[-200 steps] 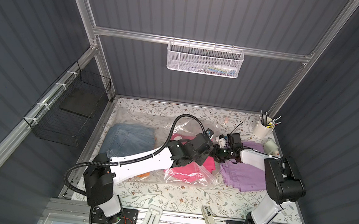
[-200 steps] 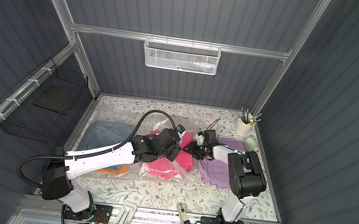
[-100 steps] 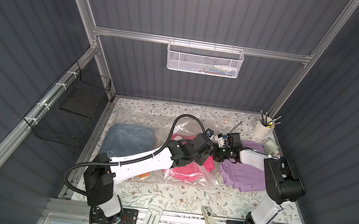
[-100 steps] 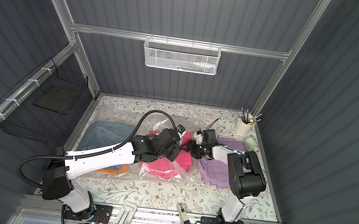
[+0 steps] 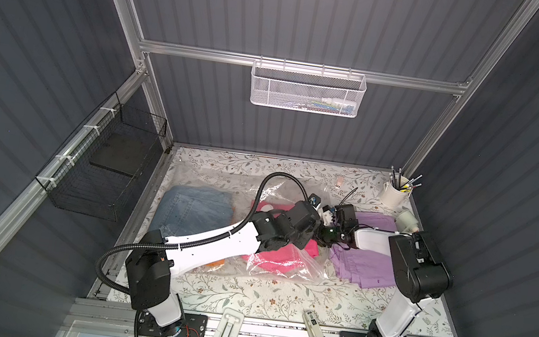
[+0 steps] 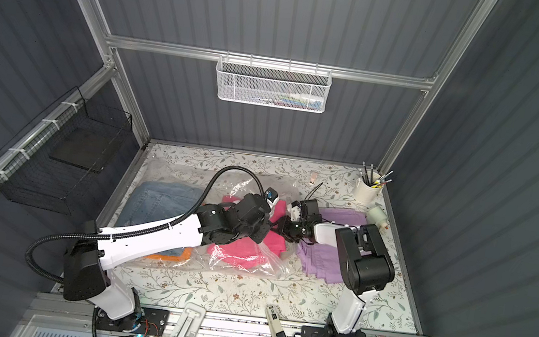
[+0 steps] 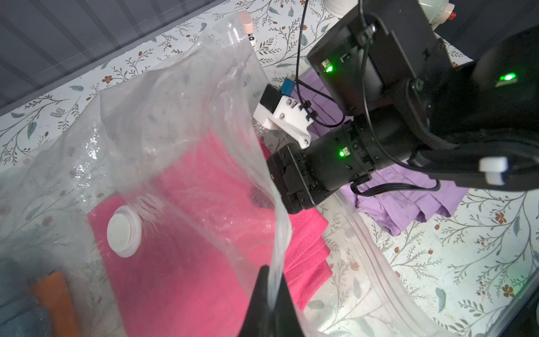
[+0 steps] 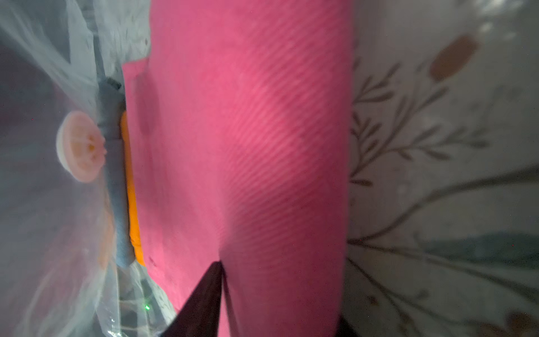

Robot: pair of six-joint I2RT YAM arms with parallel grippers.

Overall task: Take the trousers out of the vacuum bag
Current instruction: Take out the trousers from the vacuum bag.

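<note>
Left hand (image 7: 269, 287): fingers together, clamped on the top sheet of the vacuum bag (image 7: 163, 116) at its open edge and raised off the desk (image 5: 242, 298). My reading is that it tents the mouth so the other arm can get in.

Right hand (image 5: 322, 236): reaching into that mouth, low to the desk. Its wrist view shows pink cloth lying between two dark fingers. Cannot tell whether they have nipped it or only straddle it.

Pink trousers (image 7: 189, 262): folded flat, mostly inside the bag, with the white valve (image 7: 124, 232) over one corner. The stacked fold edges face the mouth and poke just past the lifted sheet. Long axis is hard to call because the left arm crosses it in both top views.

Bag: long axis runs side to side across the desk, with the mouth toward the right arm and the closed end opposite.

Deeper in: denim trousers (image 5: 196, 209) and orange trousers (image 7: 55, 294) lie at the closed end, behind the pink pair.

Lilac trousers (image 5: 365, 265): already out, flat on the desk just beside the mouth, under the right arm.

Judgement: one pair out, three to go, pink likely next.
</note>
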